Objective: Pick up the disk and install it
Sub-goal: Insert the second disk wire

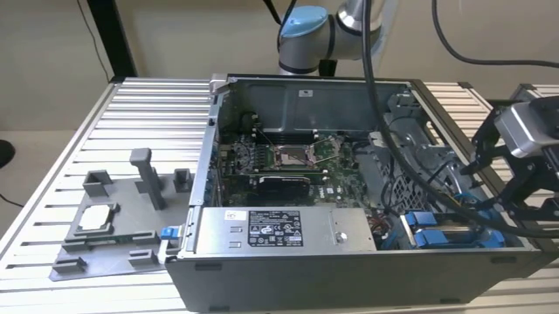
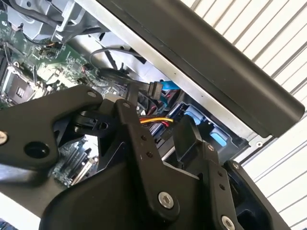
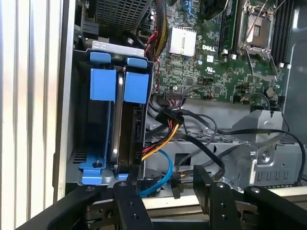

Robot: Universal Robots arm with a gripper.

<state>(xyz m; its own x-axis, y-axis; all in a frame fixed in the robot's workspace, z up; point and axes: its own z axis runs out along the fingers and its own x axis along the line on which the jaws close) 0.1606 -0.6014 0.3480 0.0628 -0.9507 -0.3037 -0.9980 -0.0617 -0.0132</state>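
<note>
Exterior view: a slatted aluminium tabletop [image 1: 140, 104] before a beige wall carries the open computer case [image 1: 349, 268]. The disk [image 3: 117, 120] sits on edge in its drive cage [image 3: 81, 167] at the case's near right corner. The gripper [image 1: 524, 190] hangs just right of it; the jaws are spread.

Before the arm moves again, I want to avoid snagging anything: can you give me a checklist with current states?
1. Black gripper open and empty: ok.
2. Silver metal disk in blue plastic bracket standing on edge inside the grey metal drive cage: ok.
3. Disk pushed fully home: cannot tell.
4. Orange-and-yellow cable bundle away from the gripper: not ok, it hangs beside the cage, close to the gripper.
5. Grey computer case side open: ok.
</note>
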